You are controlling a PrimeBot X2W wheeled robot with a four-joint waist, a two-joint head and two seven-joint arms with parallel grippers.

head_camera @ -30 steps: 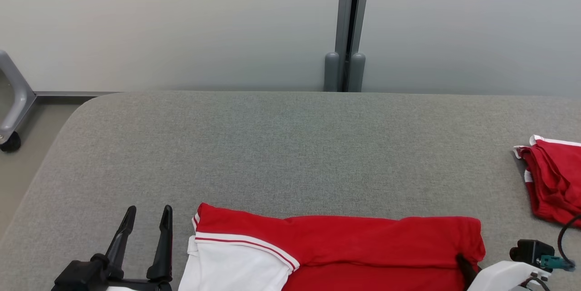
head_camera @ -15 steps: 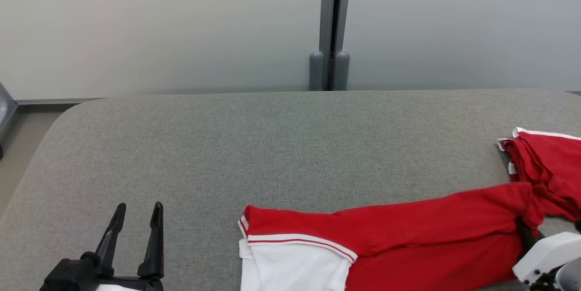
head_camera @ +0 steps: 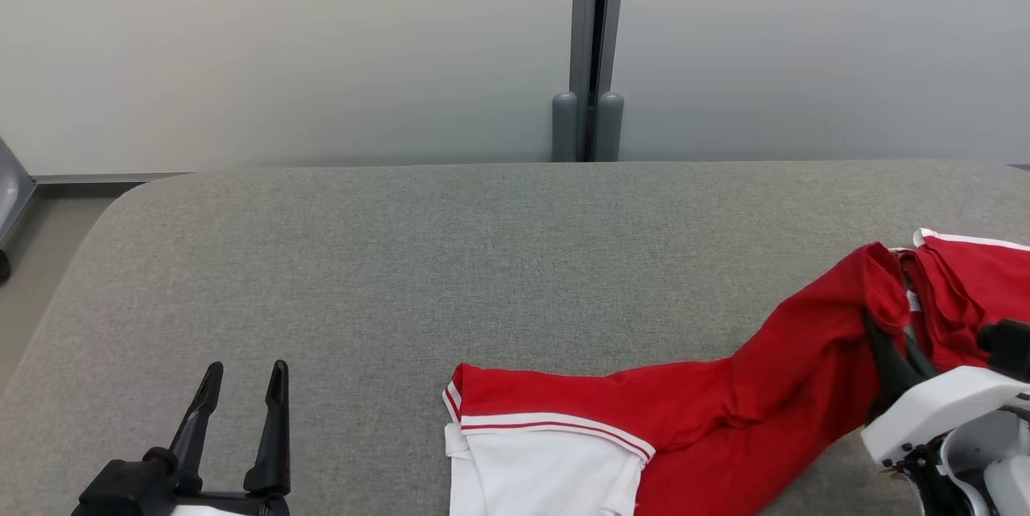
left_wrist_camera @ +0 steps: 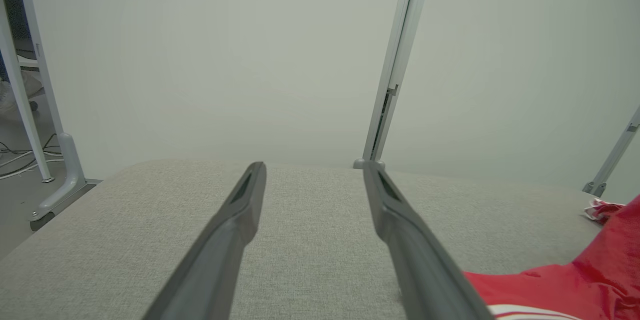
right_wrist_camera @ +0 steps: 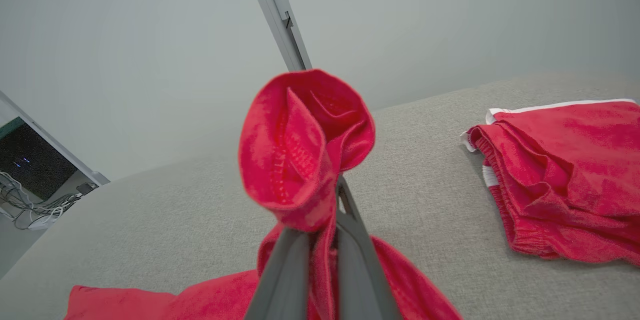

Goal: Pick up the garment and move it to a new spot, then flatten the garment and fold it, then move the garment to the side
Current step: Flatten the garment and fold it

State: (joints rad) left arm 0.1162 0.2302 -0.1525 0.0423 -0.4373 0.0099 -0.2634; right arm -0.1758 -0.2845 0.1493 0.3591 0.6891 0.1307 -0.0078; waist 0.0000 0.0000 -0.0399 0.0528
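Observation:
The garment is red with a white panel edged in red and white stripes. It lies along the near edge of the grey padded table. Its right end is lifted off the surface, bunched in my right gripper, which is shut on it. In the right wrist view the red cloth bulges over the closed fingers. My left gripper rests at the lower left, open and holding nothing, well apart from the garment. Its two fingers stand spread over bare table.
A second red garment with white trim lies folded at the table's right edge, close behind the lifted end; it is in the right wrist view. A grey post stands behind the table. A metal frame stands on the floor at left.
My right gripper has risen and gone right toward the second red garment, pulling the cloth's right end up. The garment's left end slid right. The head view also shifted.

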